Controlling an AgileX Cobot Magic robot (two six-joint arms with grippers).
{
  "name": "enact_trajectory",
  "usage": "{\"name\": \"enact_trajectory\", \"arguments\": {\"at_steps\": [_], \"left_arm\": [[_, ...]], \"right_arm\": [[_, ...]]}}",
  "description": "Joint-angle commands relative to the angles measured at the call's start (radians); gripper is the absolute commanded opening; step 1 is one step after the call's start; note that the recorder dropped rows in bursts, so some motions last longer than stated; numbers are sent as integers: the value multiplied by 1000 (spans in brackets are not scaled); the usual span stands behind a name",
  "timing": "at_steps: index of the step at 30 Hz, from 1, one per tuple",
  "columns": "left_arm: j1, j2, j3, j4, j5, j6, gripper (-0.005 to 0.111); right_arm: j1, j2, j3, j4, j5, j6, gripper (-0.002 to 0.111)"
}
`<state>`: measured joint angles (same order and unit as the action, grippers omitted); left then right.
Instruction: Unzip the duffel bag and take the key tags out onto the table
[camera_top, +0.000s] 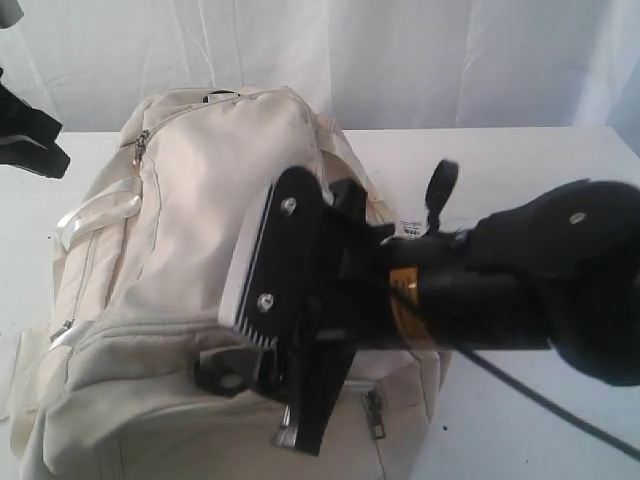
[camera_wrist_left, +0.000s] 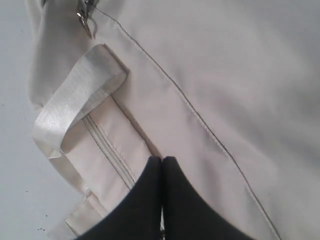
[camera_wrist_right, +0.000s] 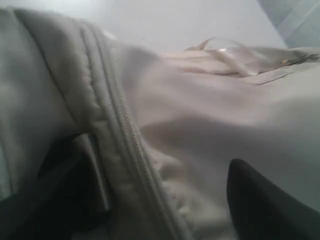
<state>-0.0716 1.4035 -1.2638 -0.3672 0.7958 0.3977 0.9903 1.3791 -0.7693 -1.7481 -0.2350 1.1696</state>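
Your bag (camera_top: 190, 200) lies zipped on the table (camera_top: 520, 160), centre to 8 o'clock. The left gripper (camera_wrist_left: 161, 162) is pressed closed; the right gripper (camera_top: 285, 350) is still open, but closing. The label (camera_top: 410, 226) toward 2 o'clock is unreadable.

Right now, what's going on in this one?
The duffel bag lies on the white table. The zippers that show look closed, and no key tags are in sight. The right gripper is down at the bag's near end, close beside a zipper. Its jaws are still open, but closing. The left gripper is at the bag's side near a webbing strap, with its jaws shut.
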Motion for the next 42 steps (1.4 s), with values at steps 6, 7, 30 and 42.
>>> {"name": "enact_trajectory", "arguments": {"at_steps": [6,7,30,42], "left_arm": [[1,3,-6,-14,-4,10,0],[1,3,-6,-12,-8,10,0],[1,248,-6,-133,-303,22,64],[-4,427,-183,-589,-77,360,75]], "right_arm": [[27,-22,84,4,121,151,0],[27,-48,93,4,141,147,0],[26,-508,184,521,996,-417,28],[26,-515,139,1056,1062,-207,70]]}}
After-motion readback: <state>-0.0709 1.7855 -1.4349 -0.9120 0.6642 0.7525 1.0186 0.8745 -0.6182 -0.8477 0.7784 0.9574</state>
